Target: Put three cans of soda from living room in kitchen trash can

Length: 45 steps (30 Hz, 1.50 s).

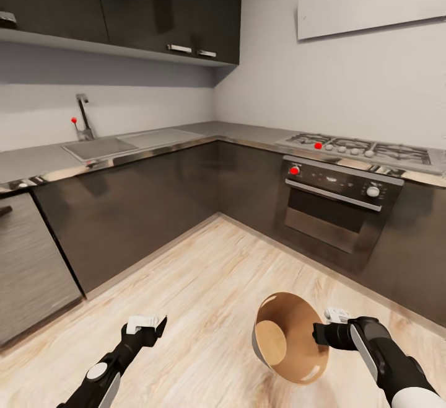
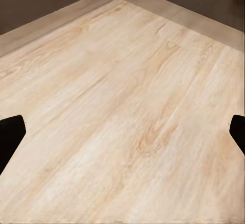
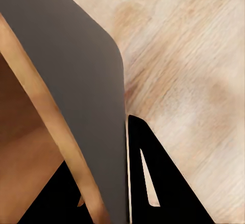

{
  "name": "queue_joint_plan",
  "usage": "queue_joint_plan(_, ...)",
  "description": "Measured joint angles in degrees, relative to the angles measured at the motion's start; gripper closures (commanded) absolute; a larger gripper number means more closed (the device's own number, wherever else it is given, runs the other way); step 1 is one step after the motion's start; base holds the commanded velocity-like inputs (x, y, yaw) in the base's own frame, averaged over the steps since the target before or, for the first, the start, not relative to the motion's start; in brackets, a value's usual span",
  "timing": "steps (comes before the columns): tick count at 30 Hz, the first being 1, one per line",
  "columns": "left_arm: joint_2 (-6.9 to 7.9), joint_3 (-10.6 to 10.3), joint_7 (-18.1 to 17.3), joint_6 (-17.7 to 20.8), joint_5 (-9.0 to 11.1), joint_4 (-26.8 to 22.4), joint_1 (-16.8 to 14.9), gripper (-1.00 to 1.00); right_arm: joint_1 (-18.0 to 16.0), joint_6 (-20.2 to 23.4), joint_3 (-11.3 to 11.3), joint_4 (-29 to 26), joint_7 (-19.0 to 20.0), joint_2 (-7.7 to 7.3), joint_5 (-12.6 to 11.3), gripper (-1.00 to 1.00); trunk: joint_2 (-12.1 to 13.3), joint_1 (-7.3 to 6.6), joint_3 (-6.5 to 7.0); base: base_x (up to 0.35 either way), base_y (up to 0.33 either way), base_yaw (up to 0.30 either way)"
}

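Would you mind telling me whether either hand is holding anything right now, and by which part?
The right hand holds the trash can by its rim, one finger inside the wall and one outside. The left hand is open over the floor, holding nothing.

Both arms are black with white parts. The left arm (image 1: 108, 368) is slim, carries a round pale grey disc set into its forearm, and ends in a white block from which a short black finger (image 1: 160, 325) tapers to a point; in the left wrist view its two fingertips (image 2: 10, 134) show as flat black wedges. The right arm (image 1: 387, 358) is thicker, with a grey strip running along its black casing, a white cuff at its near end and a small white block beside the wrist, and its fingers (image 3: 153, 183) are black, tapered blades, one pierced by a narrow slot.
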Motion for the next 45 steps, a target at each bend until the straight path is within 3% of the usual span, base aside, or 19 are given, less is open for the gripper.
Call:
queue_joint_plan(18,-0.02,-0.15,0.03,-0.03,0.03,-0.06,0.0,-1.0,0.19,-0.05,0.0,0.04,0.09,1.09,0.52,1.0,0.0,0.0,0.0,-0.308,0.0,0.0)
queue_joint_plan(20,-0.01,-0.19,0.03,-0.07,0.06,-0.04,0.0,-1.0,0.78,-0.54,0.14,0.05,0.1,1.23,0.64,1.0,0.0,0.0,-0.01,-0.072,0.0,0.085)
queue_joint_plan(21,-0.06,-0.24,0.06,-0.08,0.03,-0.03,0.0,-1.0,1.07,-3.04,0.13,0.35,-0.01,1.42,1.25,1.0,0.0,0.0,-0.01,-0.033,0.0,0.162)
queue_joint_plan(25,-0.08,-0.26,0.05,-0.09,0.06,-0.03,0.0,-1.0,1.21,-4.83,0.14,0.01,0.14,1.53,-0.19,1.0,0.0,0.0,0.0,-0.017,0.0,0.203)
queue_joint_plan(27,-0.04,-0.26,0.02,-0.09,0.08,-0.05,0.0,-1.0,1.27,-5.43,0.16,0.04,0.09,1.51,0.65,1.0,0.0,0.0,0.0,-0.006,0.0,0.231)
queue_joint_plan(45,-0.09,-0.35,0.0,-0.09,0.03,-0.02,0.0,-1.0,1.34,-5.89,0.17,0.03,0.14,2.12,0.35,1.0,0.0,0.0,0.0,-0.001,0.0,0.245)
